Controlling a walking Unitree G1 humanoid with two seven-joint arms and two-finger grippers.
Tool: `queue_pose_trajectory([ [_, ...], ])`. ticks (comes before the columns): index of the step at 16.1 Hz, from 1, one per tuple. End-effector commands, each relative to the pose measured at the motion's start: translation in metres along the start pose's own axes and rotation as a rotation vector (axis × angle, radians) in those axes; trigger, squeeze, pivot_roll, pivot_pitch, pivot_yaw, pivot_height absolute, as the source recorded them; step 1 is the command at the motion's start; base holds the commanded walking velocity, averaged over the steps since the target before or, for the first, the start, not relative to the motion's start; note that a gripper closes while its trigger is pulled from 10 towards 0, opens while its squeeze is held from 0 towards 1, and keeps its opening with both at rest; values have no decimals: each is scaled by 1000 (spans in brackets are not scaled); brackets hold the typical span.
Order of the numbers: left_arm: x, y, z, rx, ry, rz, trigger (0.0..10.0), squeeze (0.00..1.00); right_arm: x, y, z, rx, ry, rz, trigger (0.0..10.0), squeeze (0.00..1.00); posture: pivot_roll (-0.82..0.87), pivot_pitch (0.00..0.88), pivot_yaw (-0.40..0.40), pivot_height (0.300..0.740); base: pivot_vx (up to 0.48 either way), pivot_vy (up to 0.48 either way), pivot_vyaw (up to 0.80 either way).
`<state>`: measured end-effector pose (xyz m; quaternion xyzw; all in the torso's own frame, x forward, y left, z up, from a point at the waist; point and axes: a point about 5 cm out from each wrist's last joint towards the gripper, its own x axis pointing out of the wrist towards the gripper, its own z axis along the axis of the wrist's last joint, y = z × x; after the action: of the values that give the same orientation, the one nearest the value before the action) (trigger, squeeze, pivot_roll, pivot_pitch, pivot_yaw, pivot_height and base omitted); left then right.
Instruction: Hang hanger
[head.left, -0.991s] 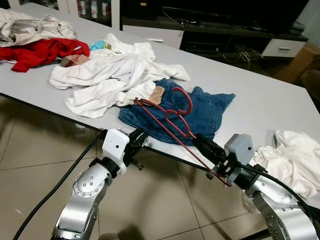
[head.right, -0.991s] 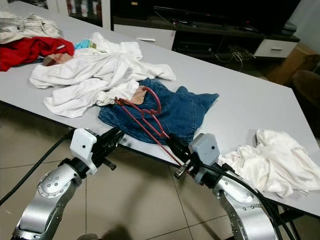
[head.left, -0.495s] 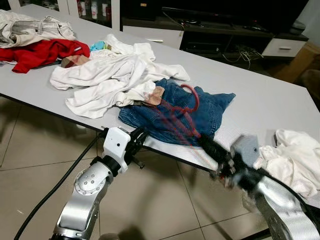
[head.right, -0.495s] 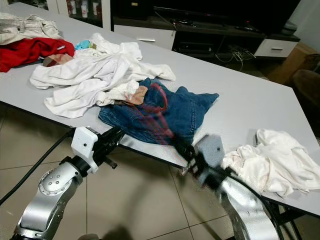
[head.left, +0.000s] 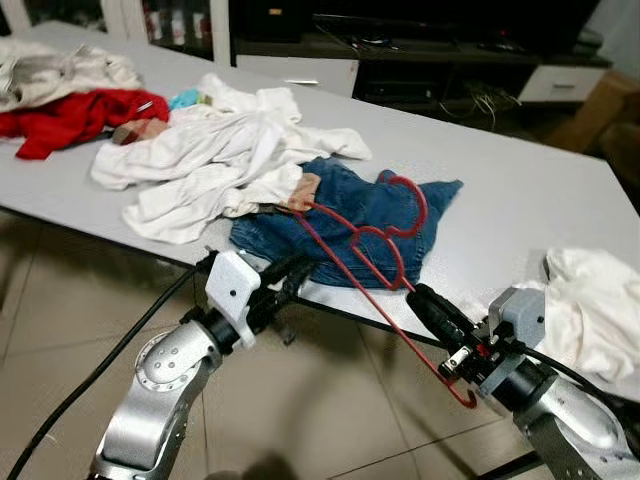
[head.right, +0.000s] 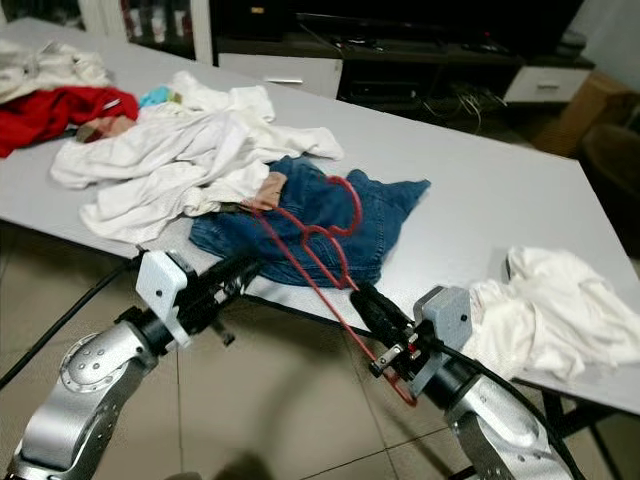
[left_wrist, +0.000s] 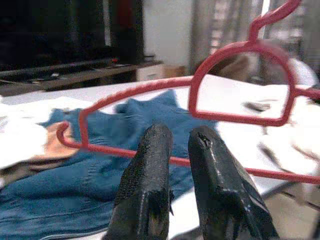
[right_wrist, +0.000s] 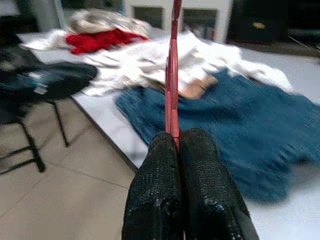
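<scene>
Head views: the red hanger (head.left: 365, 245) is gripped by its upper shoulder bar in the right hand (head.left: 432, 312), lifted and swung right of its place a second ago, above the jeans (head.left: 340, 215); judged ready for carrying off. Left hand (head.left: 290, 275) idles at the near bench (head.left: 500, 200) edge.

Left wrist: fingers (left_wrist: 150, 195) narrowly parted, empty.

Right wrist: fingers (right_wrist: 160, 200) pinched on the bar. White clothes (head.left: 210, 160) lie far left; tiled floor (head.left: 60, 300) beneath.

1. both arms are silver metal, rounded joints with small screws.
2. left gripper (head.left: 290, 275) and right gripper (head.left: 425, 300): long black textured fingers.
3. pale grey wrist blocks, black cables trailing off.
</scene>
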<state>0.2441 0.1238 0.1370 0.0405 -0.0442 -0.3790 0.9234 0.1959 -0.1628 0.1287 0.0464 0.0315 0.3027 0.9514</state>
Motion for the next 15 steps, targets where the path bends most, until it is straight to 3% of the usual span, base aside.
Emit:
queue_pose_trajectory([
  [1,2,-6,1,-12,2,-41,10000,0,-4,-7,0,-26,24,-60,10000,0,-8,0,-79,740,0,0,0],
  [4,1,-14,-1,-54,13,-93,10000,0,-13,-31,-5,-28,67,-234,10000,0,-21,0,-75,740,0,0,0],
  [11,-1,-10,-7,-79,33,-77,10000,0,-28,-58,-3,-39,102,-363,10000,0,-34,0,-76,740,0,0,0],
  [15,2,-8,-8,-75,40,-83,10000,0,-42,-64,-21,-28,233,-361,10000,0,-51,0,-65,740,0,0,0],
])
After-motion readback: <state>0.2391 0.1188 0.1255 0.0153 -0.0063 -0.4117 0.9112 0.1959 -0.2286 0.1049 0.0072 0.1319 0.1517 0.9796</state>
